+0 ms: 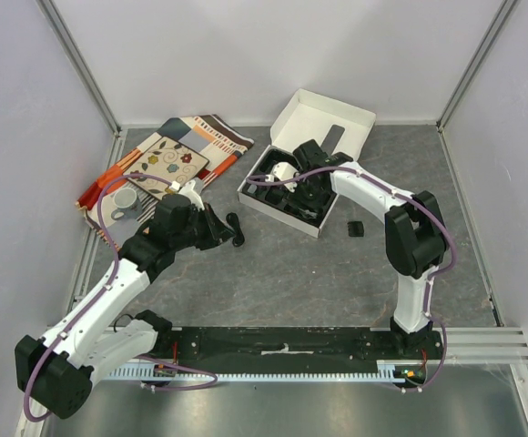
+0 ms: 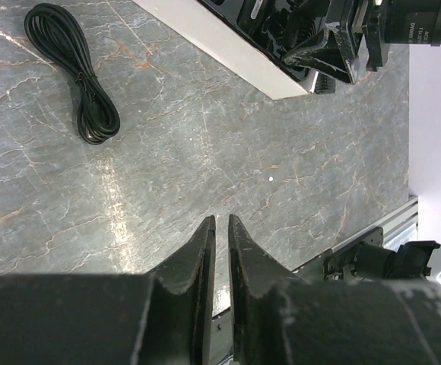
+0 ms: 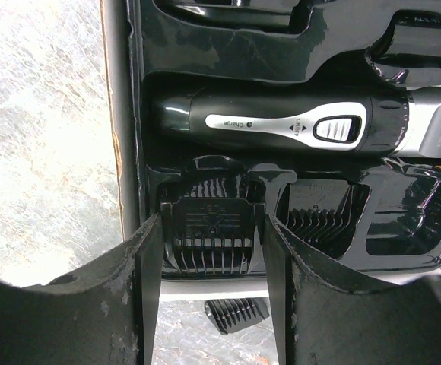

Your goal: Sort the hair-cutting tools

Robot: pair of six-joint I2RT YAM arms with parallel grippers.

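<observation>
Right jaws, closest in the right wrist view, stand well apart and straddle a squarish comb attachment [image 3: 213, 228] that sits in a pocket of the black tray [image 3: 141, 114]. Their inner faces lie right at its sides, but whether they press on it I cannot tell. Just beyond that comb the black-and-silver clipper [image 3: 281, 125] lies in its long recess, and a second comb [image 3: 323, 220] fills the neighbouring pocket. A third comb [image 3: 236, 315] lies on the table [image 1: 291, 273] just outside the white box [image 1: 337, 114]. Left jaws are almost closed, with only a thin slit between them, and hold nothing; they hover over bare table. The coiled black cord [image 2: 76, 72] lies on the table near them, between the box and the white cup [image 1: 124, 201], which stands by a patterned cloth [image 1: 191, 150].
</observation>
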